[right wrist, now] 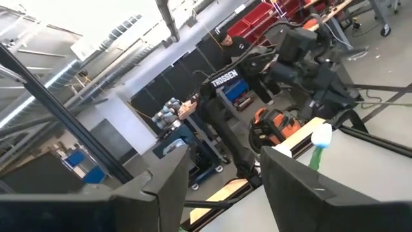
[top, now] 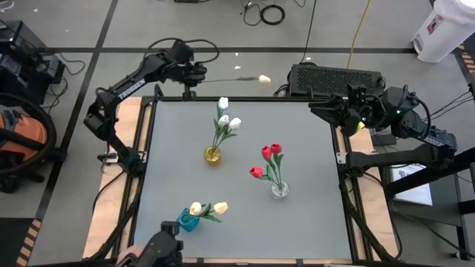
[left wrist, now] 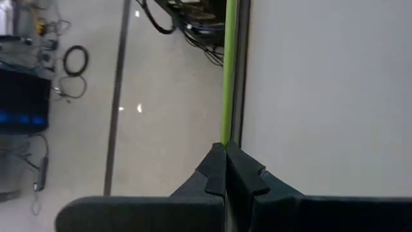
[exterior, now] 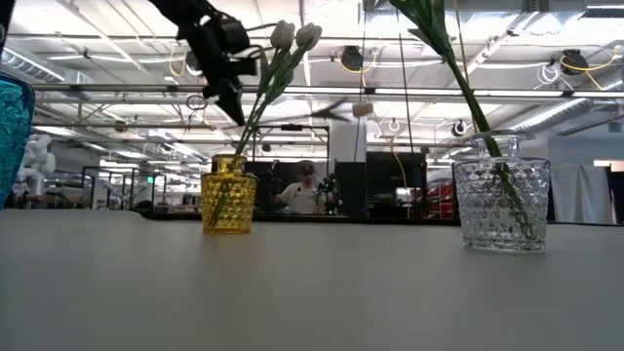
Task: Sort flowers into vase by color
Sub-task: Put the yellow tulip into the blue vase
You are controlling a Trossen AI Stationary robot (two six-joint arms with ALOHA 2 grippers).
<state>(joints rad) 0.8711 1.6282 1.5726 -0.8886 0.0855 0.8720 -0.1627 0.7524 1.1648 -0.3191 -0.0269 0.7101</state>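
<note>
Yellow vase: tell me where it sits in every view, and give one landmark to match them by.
High view: the yellow vase stands left of the table's middle, holding the white tulips.
Low view: left of centre, with the clear vase off to its right.
Left wrist view: not in it.
Right wrist view: the vase is not in it; one white tulip head shows.
Shared landmark: the white tulips.

Low view: red tulips [exterior: 429, 24] cut off at top edge, heads unseen; teal vase [exterior: 14, 132] cropped at side. Stem [left wrist: 228, 71] past left claw [left wrist: 225, 161] ends in a pale tulip head.
</note>
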